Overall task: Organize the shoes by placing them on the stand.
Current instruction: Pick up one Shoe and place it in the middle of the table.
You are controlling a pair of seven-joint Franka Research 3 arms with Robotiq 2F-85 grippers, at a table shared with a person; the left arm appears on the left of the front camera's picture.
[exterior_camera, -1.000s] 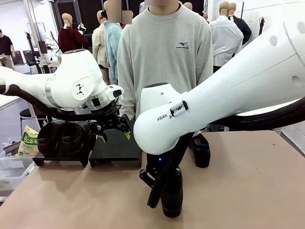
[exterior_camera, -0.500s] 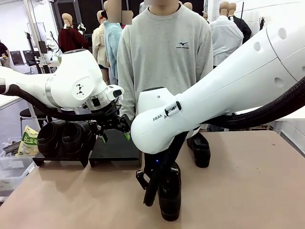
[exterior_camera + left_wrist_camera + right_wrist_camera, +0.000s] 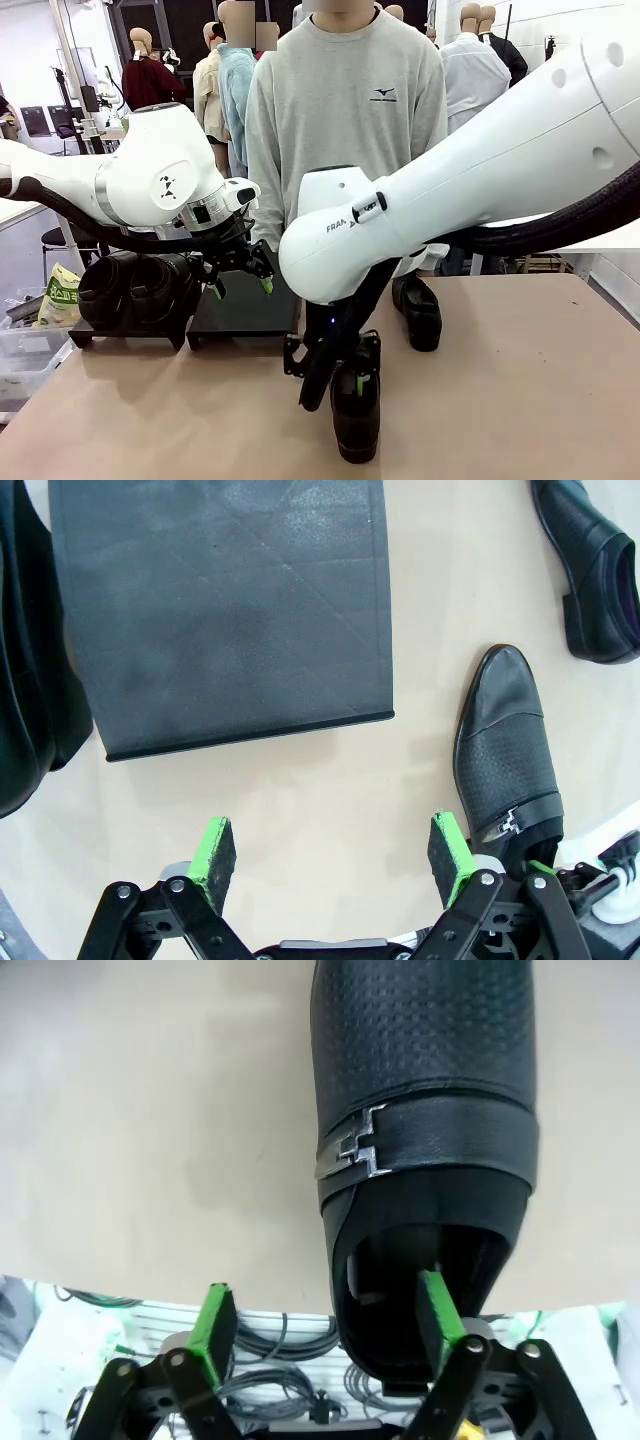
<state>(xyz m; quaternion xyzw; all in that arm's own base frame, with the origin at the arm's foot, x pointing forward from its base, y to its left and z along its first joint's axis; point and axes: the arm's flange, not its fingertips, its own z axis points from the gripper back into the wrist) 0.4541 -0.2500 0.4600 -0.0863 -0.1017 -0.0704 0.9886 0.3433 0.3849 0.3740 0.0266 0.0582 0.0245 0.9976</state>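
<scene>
R jaws released, straddling collar of near shoe (image 3: 425, 1090): one pad (image 3: 435, 1310) inside, other outside. L jaws released, empty, idle near stand (image 3: 220, 610). I'd lift R clear of the shoe, jaws open.

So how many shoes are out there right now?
4. Two shoes sit together on the left half of the stand; the near shoe lies at the right gripper; the far shoe lies on the table nearer the person. None seems hidden.

A person (image 3: 345, 110) in a grey sweatshirt stands behind the tan table (image 3: 520, 380).
</scene>
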